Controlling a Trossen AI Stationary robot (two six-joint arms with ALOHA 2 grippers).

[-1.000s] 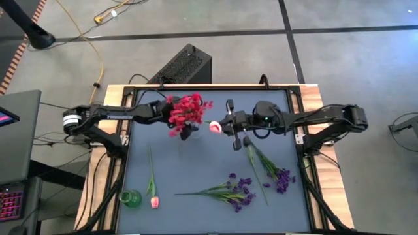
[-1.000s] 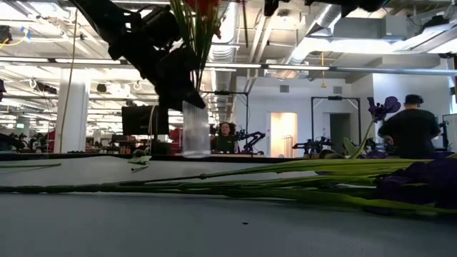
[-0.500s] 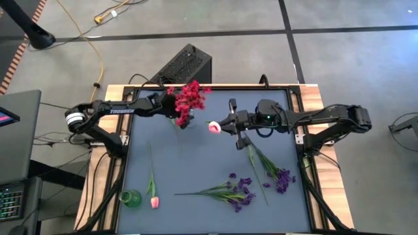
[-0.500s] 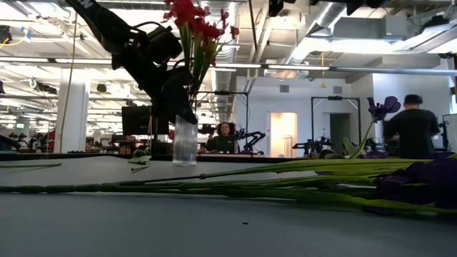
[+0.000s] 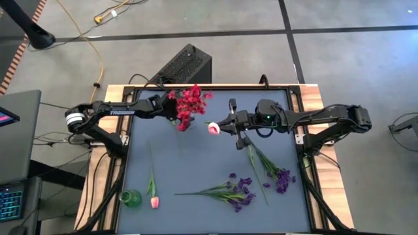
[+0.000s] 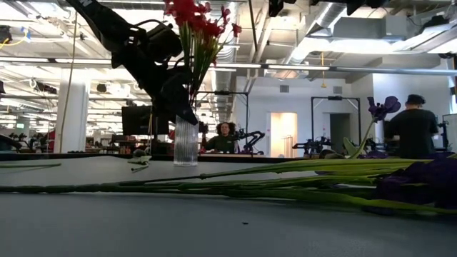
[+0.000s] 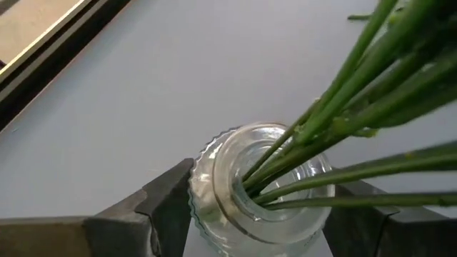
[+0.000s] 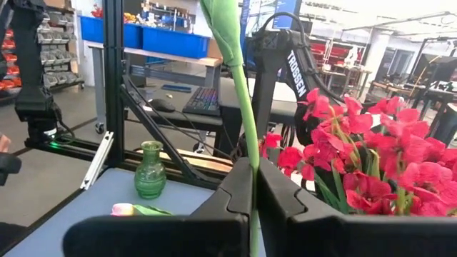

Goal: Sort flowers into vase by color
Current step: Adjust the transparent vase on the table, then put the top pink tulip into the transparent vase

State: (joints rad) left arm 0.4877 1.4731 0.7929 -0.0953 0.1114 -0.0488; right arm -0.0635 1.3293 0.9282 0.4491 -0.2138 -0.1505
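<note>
A clear ribbed glass vase (image 6: pixel 186 141) stands on its base at the table's far middle, with red blossom sprays (image 5: pixel 189 101) in it, their stems (image 7: pixel 321 135) through the neck. My left gripper (image 5: pixel 175 116) is opening around this vase. My right gripper (image 5: pixel 222 125) hovers just right of it, shut on a pink tulip (image 5: pixel 213 128). A small green vase (image 5: pixel 130 198) stands at the near left. Beside it a second pink tulip (image 5: pixel 152 186) lies flat. Purple iris bunches (image 5: pixel 232 191) (image 5: pixel 274 171) lie flat at the near right. My left gripper (image 7: pixel 260 203) has the clear vase's neck (image 7: pixel 214 178) between its two fingers, one finger (image 7: pixel 168 203) on each side, coming slanting down from the table's left. The vase stands upright with its base on the table. My right gripper (image 8: pixel 253 182) pinches the tulip's green stem (image 8: pixel 248 143) between its two fingers, which point level toward the table's left and lie across the stem. The tulip is lifted clear of the table, its pink bud (image 5: pixel 213 128) showing just beyond the fingertips.
The dark table (image 5: pixel 196 163) has a raised frame (image 5: pixel 124 143) around it. Its middle, between the clear vase and the flowers lying near, is bare. A black box (image 5: pixel 183 65) sits on the floor beyond the far edge. People stand in the room behind.
My left gripper has brought the clear vase toward the table's far left and down. The vase was lifted and tilted; now it stands upright on the table, red sprays swung above it. My right gripper has kept still with the tulip.
</note>
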